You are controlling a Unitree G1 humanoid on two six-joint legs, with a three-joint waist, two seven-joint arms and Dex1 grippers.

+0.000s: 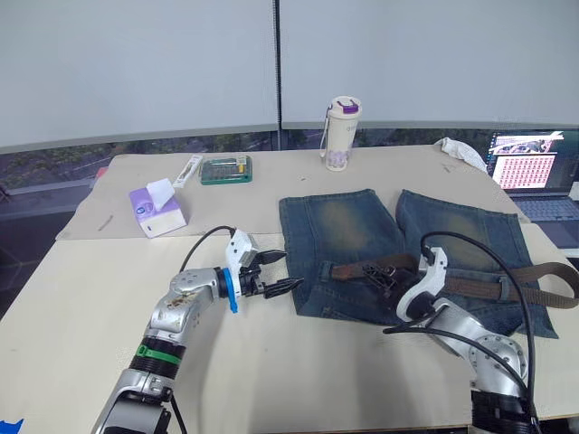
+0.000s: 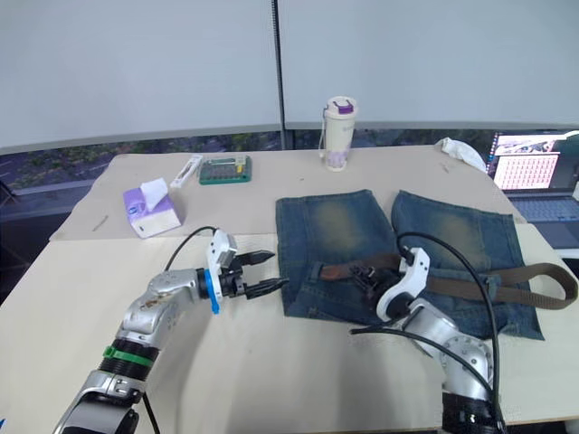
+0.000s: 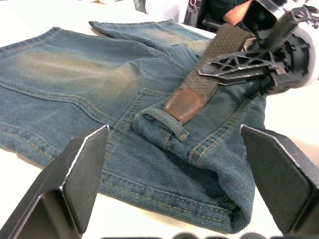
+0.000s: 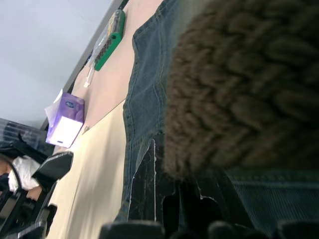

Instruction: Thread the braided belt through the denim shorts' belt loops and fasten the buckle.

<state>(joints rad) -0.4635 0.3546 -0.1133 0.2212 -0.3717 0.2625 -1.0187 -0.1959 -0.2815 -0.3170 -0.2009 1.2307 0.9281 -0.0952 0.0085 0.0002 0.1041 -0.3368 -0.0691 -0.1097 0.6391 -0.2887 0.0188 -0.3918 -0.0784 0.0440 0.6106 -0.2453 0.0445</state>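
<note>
Meanwhile right gripper (image 1: 384, 276) clamps braided belt (image 1: 470, 287) atop denim shorts (image 1: 339, 237); left gripper (image 1: 282, 273) open.

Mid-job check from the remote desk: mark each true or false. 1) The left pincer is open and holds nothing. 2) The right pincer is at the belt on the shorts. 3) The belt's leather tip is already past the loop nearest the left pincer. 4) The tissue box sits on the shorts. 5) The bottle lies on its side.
1) True: the left pincer is open, beside the denim shorts.
2) True: the right pincer is shut on the braided belt.
3) False: the tip lies short of that belt loop.
4) False: the tissue box sits on the table, apart.
5) False: the bottle stands upright.
</note>
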